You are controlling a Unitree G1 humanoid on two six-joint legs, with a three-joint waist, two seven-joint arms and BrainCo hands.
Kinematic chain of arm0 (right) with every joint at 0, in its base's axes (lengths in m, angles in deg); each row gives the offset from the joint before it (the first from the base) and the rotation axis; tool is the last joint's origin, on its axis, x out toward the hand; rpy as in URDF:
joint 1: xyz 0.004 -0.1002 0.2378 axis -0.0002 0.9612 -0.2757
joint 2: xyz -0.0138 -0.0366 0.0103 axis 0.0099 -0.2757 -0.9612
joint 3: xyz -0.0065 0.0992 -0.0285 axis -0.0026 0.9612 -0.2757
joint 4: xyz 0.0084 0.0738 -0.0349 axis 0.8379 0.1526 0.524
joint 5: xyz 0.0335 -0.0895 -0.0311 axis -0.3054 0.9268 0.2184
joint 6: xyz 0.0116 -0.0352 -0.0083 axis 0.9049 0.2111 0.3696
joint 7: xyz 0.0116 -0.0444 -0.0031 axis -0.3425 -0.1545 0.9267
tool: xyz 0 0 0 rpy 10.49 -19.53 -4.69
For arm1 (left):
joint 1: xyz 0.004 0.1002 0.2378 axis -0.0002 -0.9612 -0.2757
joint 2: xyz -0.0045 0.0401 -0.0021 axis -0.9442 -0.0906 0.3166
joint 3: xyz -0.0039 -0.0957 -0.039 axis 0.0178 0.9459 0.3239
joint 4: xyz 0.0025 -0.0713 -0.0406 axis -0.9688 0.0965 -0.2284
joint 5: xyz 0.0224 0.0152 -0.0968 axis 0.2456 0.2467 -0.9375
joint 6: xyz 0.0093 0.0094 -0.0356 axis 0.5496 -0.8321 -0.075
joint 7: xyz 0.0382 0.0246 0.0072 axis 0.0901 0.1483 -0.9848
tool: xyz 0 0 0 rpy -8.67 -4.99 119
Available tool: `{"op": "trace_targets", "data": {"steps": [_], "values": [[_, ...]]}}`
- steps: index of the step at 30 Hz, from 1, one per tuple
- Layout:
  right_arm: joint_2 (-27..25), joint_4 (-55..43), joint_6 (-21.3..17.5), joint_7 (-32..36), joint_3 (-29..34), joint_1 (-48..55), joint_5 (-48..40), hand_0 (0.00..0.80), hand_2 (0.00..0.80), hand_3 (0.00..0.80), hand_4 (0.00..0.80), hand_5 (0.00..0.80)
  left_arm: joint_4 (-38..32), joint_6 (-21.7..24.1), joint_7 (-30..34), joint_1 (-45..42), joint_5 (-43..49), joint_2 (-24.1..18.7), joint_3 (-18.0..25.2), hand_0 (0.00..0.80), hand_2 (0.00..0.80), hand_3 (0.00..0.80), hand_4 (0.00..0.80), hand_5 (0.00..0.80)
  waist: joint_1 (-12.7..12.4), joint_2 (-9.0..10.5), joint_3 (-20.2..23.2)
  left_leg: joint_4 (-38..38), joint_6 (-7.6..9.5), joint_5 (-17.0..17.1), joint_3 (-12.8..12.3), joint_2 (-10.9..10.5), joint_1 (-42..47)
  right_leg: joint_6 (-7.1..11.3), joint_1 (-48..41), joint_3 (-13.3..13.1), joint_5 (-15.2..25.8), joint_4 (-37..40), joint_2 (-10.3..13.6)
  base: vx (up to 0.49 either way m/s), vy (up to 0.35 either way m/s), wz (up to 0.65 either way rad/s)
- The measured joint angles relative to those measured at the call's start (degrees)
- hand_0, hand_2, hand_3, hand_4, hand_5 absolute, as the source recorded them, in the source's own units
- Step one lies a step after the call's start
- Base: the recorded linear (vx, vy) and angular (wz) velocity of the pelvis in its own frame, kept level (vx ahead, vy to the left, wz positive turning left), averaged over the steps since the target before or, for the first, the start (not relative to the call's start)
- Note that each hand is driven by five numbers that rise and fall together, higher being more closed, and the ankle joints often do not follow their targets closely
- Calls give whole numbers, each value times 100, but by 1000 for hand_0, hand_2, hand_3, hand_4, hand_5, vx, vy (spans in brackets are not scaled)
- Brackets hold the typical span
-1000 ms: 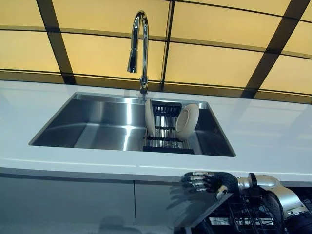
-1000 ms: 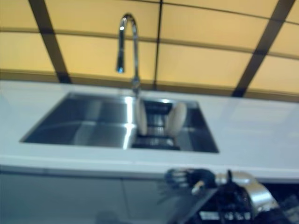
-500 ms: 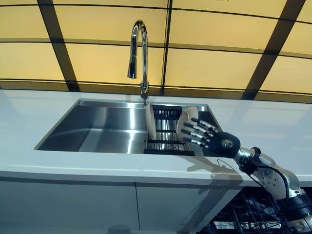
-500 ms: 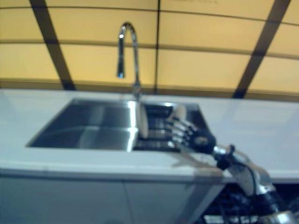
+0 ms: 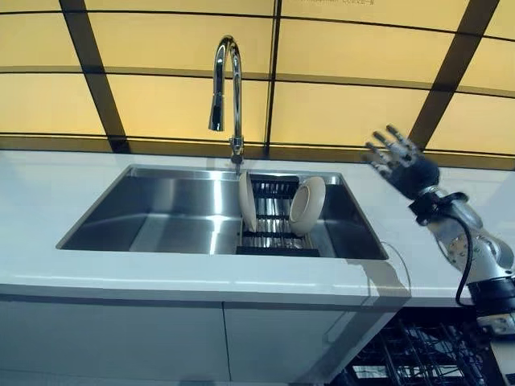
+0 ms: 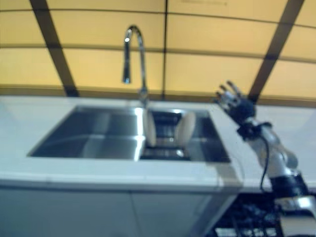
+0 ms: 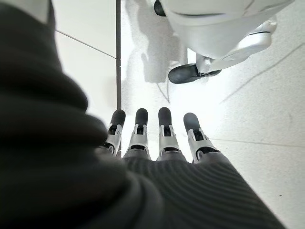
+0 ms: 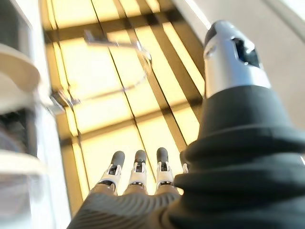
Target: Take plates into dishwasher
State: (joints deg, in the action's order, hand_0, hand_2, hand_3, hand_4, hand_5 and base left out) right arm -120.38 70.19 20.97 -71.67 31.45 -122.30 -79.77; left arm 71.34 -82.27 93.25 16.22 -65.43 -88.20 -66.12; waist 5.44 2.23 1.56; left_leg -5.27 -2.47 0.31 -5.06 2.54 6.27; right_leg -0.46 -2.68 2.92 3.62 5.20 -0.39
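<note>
Left eye view is filled mostly by a wall of amber panels (image 5: 346,112) crossed by dark bars, below which a pale tabletop (image 5: 201,277) runs the full width. A steel sink (image 5: 161,209) is set into it, with a tall curved tap (image 5: 229,88) at its back edge. In the sink's right part a dark rack (image 5: 278,217) is seen, and two plates are stood on edge in it: a left plate (image 5: 247,201) almost edge-on and a right plate (image 5: 307,205) leaning with its face turned outward. Below the tabletop at lower right, the dishwasher's wire basket (image 5: 418,358) is partly shown. The right robot hand (image 5: 400,161) is raised above the tabletop beyond the sink's right end, empty, its fingers spread wide, well apart from the plates. The left robot hand (image 7: 157,138) is shown only in its wrist view, hanging over the floor with fingers straight and nothing held. The plates are judged stiff, smooth, probably slippery and breakable; the upper rim of the right plate is judged the best place to be pinched.
</note>
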Motion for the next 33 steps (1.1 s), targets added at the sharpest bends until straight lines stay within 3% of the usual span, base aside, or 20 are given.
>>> {"op": "trace_targets", "data": {"steps": [5,10,16,22,33], "values": [[-500,448,523,-493,-24,-266,527,0,0,0,0,0,-23,-35,3,-73,1,61,-43,0,0,0,0,0,-80,-12,-26,4,-2,-4,34,-1,-108,0,80,38,-1,1,3,78,-21,3],[-1053,1663,921,-687,-586,-697,1453,0,0,0,0,0,-24,-118,-23,-157,-5,79,-48,0,0,0,0,0,-207,-3,-188,18,-9,13,75,-5,-240,2,196,84,7,-1,7,18,-21,4],[-1088,2451,1196,-846,-1128,-1496,1834,0,0,0,0,0,-166,-86,-42,-120,-14,68,-82,0,0,0,0,0,-204,-65,-492,48,-17,60,192,-10,-396,-33,312,180,48,-23,14,-16,-3,7],[-1080,2516,1376,-887,-1413,-1916,1830,0,0,0,0,0,-266,-30,-14,5,-131,30,-244,0,0,0,0,0,-348,-137,-775,50,-1,109,278,-46,-603,-34,469,294,63,-27,51,-20,9,9],[-978,2519,1397,-895,-1655,-2410,1842,0,0,0,0,0,-309,3,-32,115,-134,-95,-292,0,0,0,0,0,-363,-96,-1143,48,12,142,364,-71,-707,-30,546,375,64,-27,75,-9,0,4]]}}
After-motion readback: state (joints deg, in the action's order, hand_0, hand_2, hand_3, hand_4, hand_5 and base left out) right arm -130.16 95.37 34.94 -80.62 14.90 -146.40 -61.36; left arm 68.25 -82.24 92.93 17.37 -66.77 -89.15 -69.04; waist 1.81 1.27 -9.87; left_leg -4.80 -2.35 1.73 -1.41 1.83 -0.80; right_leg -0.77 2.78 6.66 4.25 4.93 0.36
